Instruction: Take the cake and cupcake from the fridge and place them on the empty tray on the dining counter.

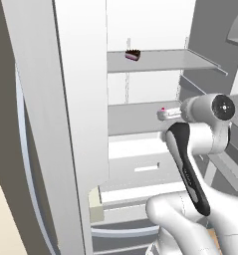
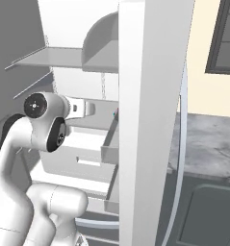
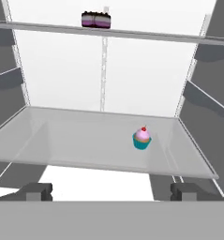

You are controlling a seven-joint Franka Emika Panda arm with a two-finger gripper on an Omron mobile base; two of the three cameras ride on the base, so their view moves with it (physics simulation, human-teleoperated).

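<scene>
Fridge [image 1: 75, 124] stands open, white interior exposed, both doors swung out to the sides.

Left base view, left to right: open door panel at far left; then the upper glass shelf [image 1: 160, 61] with the cake [image 1: 133, 55] on its left, back from the front edge, a dark-topped slab with pink and white layers. One shelf down, the cupcake [image 1: 163, 110] shows as a pink speck just left of the arm's wrist.

Hand view, left to right: left finger tip [image 3: 37, 191] at the bottom edge, the cake [image 3: 96, 19] above on the upper shelf, the cupcake [image 3: 142, 138] upright on the middle glass shelf [image 3: 76, 140], right of centre, then the right finger tip. Gripper [image 3: 111, 193] spread wide, nothing between the fingers; well short of the cupcake, level with the shelf's front edge.

Right base view: wrist reaches into the fridge interior left of the right door.
</scene>
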